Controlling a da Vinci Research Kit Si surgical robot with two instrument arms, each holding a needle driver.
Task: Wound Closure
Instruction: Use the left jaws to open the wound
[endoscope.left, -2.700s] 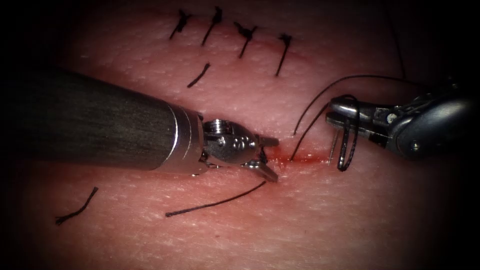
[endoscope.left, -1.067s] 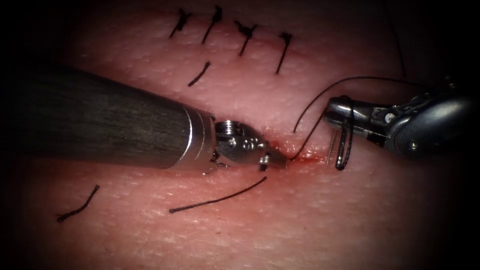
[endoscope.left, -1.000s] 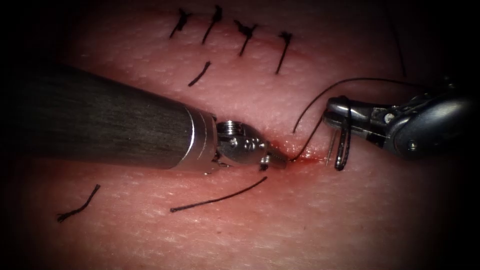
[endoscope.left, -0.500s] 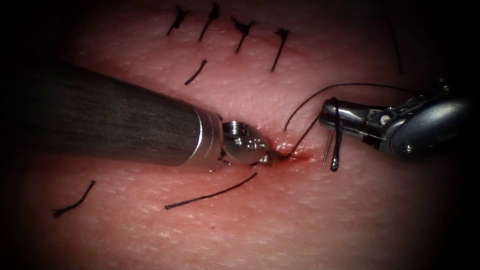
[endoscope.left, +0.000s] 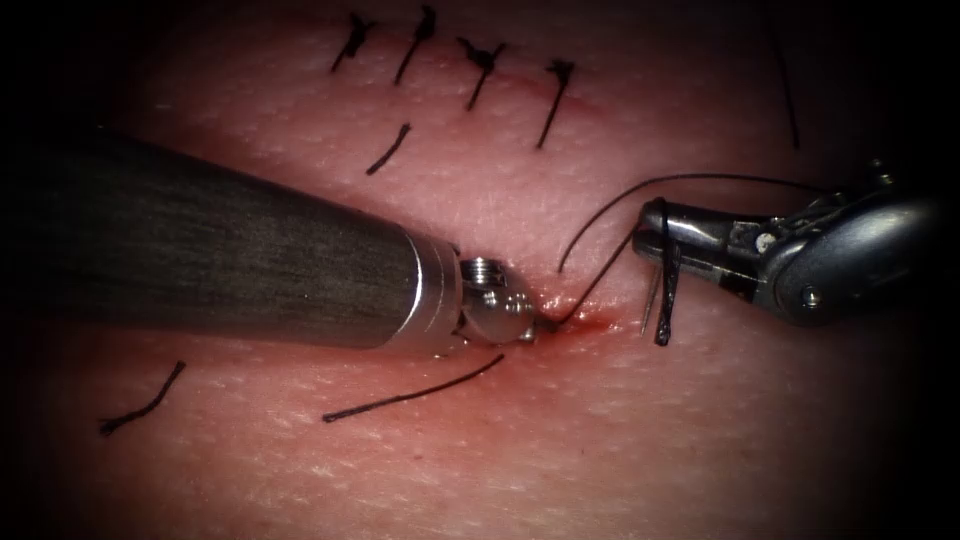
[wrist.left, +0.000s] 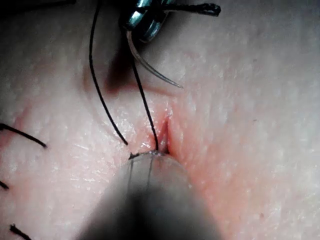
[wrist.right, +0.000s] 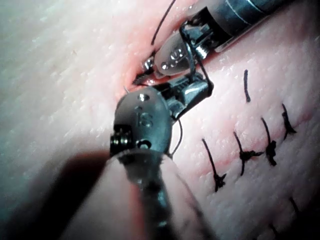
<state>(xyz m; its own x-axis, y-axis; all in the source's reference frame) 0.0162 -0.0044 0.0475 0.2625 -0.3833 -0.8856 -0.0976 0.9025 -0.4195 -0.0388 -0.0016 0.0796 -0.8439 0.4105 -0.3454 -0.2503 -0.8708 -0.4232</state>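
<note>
needle (endoscope.left: 650, 300) in right tool (endoscope.left: 650, 222)

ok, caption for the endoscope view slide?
Right end effector holds curved steel needle above pink tissue; left end effector at the red cut.

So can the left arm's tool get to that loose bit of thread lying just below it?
Probably yes. The left tool has its tip down at the cut, and the loose thread piece lies on bare tissue right beside it, nothing between. The right tool holds the needle farther right.
</note>
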